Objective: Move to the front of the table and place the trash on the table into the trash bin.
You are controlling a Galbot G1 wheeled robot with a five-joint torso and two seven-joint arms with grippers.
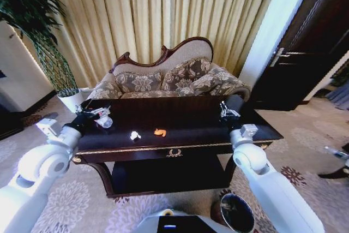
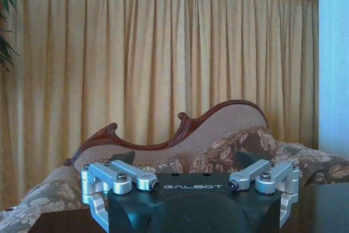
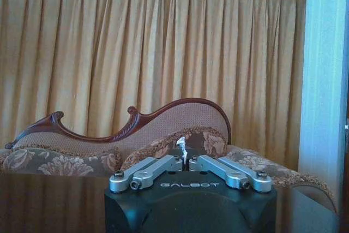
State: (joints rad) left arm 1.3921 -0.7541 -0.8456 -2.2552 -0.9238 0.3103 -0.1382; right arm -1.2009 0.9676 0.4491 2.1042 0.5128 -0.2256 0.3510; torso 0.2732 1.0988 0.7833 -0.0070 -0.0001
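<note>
The dark glossy table stands right before me, with a floral sofa behind it. On its top lie a crumpled white scrap and a small orange scrap, close together near the front edge. A clear plastic bottle with a red-white label lies at the left end. My left gripper hovers right beside the bottle, and in the left wrist view its linkage arms are spread open. My right gripper hangs over the table's right part, shut, holding a thin white scrap. The round dark trash bin stands on the carpet, low at front right.
The sofa and tan curtains close off the far side. A potted plant stands at the left, a dark door at the right. The table has a lower shelf. Patterned carpet lies around the table.
</note>
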